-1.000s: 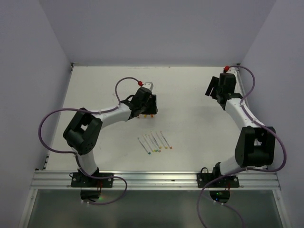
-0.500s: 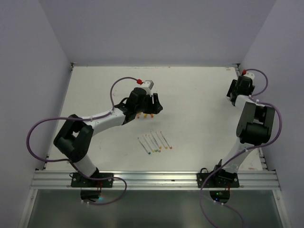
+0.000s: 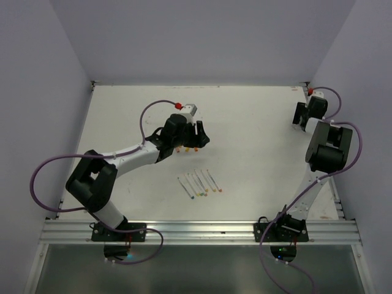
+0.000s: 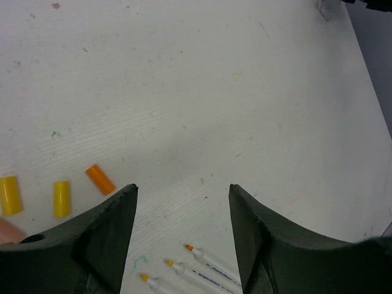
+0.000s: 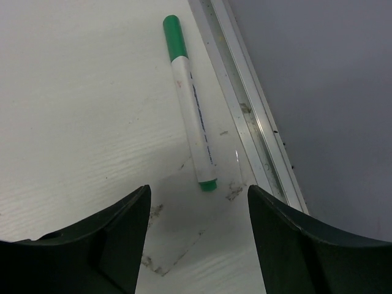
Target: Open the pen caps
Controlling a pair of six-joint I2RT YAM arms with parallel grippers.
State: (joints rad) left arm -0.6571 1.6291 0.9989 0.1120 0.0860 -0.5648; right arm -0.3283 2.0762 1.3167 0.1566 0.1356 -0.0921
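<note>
My left gripper (image 3: 187,139) is open and empty, hovering over the table just beyond a row of several thin white pens (image 3: 199,182). In the left wrist view its jaws (image 4: 182,191) stand wide apart. An orange pen cap (image 4: 100,179) and two yellow pen caps (image 4: 61,198) lie loose on the table to their left. Three uncapped pens (image 4: 202,257) with orange and yellow tips lie between the fingers. My right gripper (image 3: 299,116) is open and empty at the far right edge. Just ahead of it lies a white pen (image 5: 195,116) with its green cap (image 5: 172,37) on.
An aluminium rail (image 5: 245,104) runs along the table edge right beside the green pen, with the grey wall behind it. Red plugs with purple cables (image 3: 156,105) loop off both arms. The table's metal front rail (image 3: 196,231) lies near the arm bases.
My right arm has swung out to the far right edge of the table and folded up there. My left gripper has risen a little. The pens have not moved.
</note>
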